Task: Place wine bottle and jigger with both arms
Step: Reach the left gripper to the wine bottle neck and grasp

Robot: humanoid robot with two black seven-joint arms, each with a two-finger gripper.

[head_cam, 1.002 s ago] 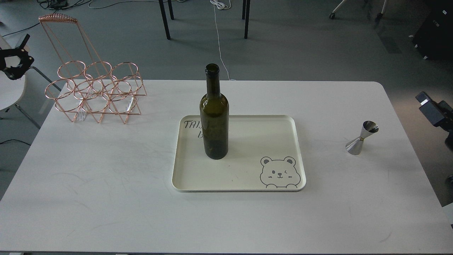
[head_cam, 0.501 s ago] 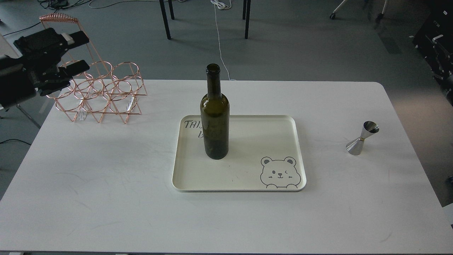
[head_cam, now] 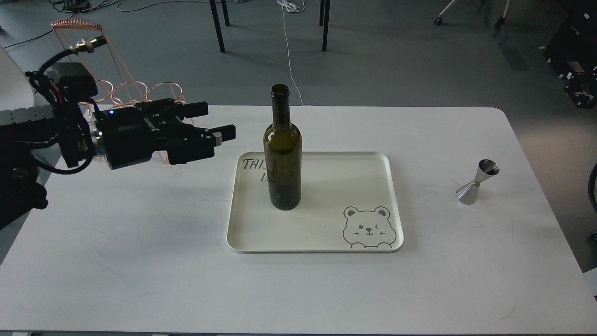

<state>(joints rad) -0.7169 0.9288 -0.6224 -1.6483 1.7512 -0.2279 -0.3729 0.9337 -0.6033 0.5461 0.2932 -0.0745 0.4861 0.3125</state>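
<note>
The wine bottle (head_cam: 282, 154) stands upright on the left part of the cream tray (head_cam: 326, 238), which has a bear drawing. The jigger (head_cam: 476, 182) stands on the white table to the right of the tray. My left gripper (head_cam: 212, 122) is open and empty. It is held above the table, pointing right, to the left of the bottle and apart from it. A small dark part of my right arm (head_cam: 579, 88) shows at the right edge, far behind the jigger. Its fingers cannot be told apart.
A copper wire bottle rack (head_cam: 135, 93) stands at the table's back left, partly hidden behind my left arm. The white table (head_cam: 140, 261) fills most of the view. Chair legs and cables are on the floor beyond it.
My left arm has swung in from the left edge over the table toward the bottle, its gripper open. The dark part of my right arm at the right edge has shifted. The bottle and jigger have not moved.
</note>
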